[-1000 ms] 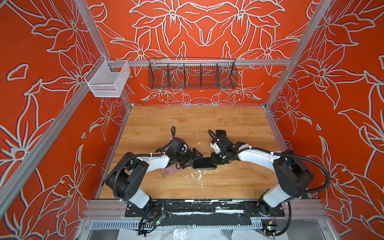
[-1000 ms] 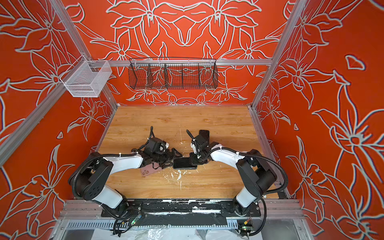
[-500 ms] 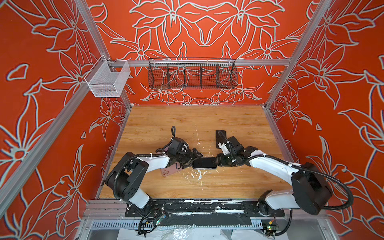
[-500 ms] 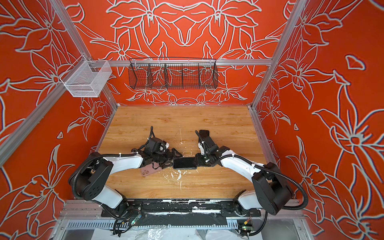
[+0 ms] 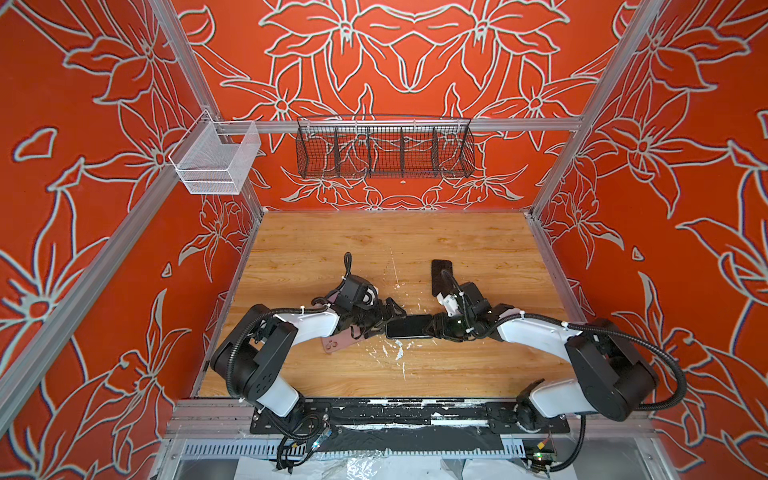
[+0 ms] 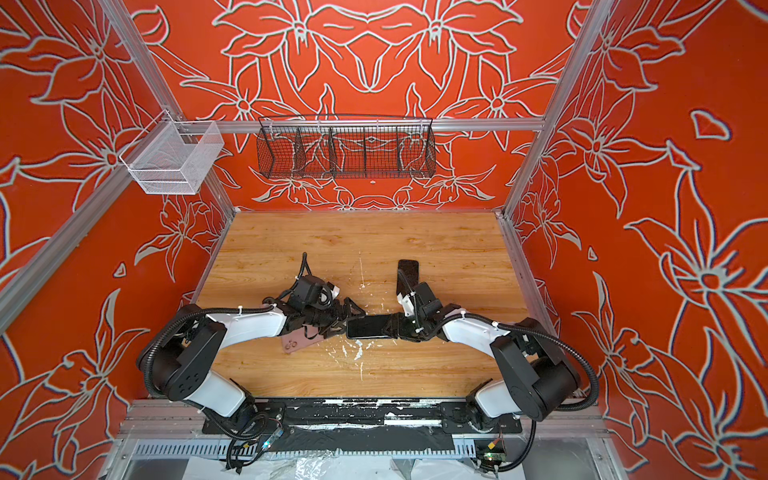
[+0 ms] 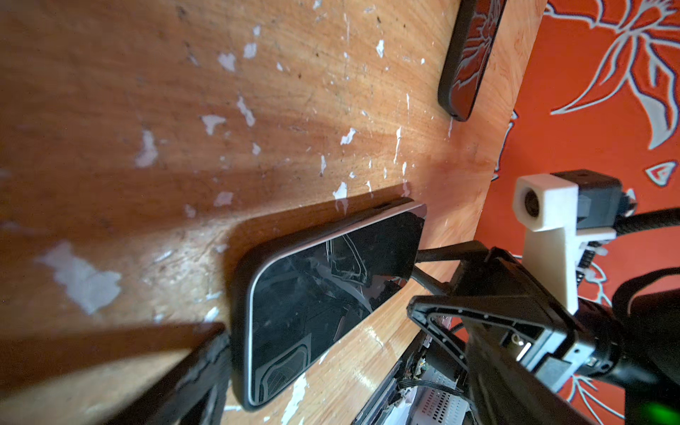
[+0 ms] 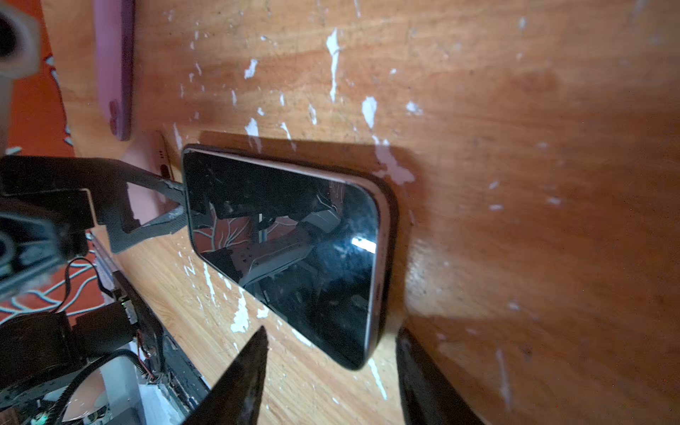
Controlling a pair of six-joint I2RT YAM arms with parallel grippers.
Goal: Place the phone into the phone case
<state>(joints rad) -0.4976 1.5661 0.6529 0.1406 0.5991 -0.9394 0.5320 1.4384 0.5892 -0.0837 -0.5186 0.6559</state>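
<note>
In both top views the phone lies flat, screen up, on the table, directly between the two claws. The left claw meets one short end and the right claw meets the other. A pink case lies face down beneath the left claw's wrist. A second black handset lies beyond the right claw, toward the back wall.

From the left wrist, the phone stretches straight out ahead of the left claw. No case wraps the phone's edges. Both fingers of this claw show, one right against the phone's near corner, and its jaws are spread wide. The right claw sits at the far end of the phone.

From the right wrist, the right claw has its jaws parted, and the phone's near end lies in the gap. Bare table shows between one finger and the phone. The other finger sits just beside the phone. The left claw touches the far end of the phone, and the pink case lies beyond it.
</note>
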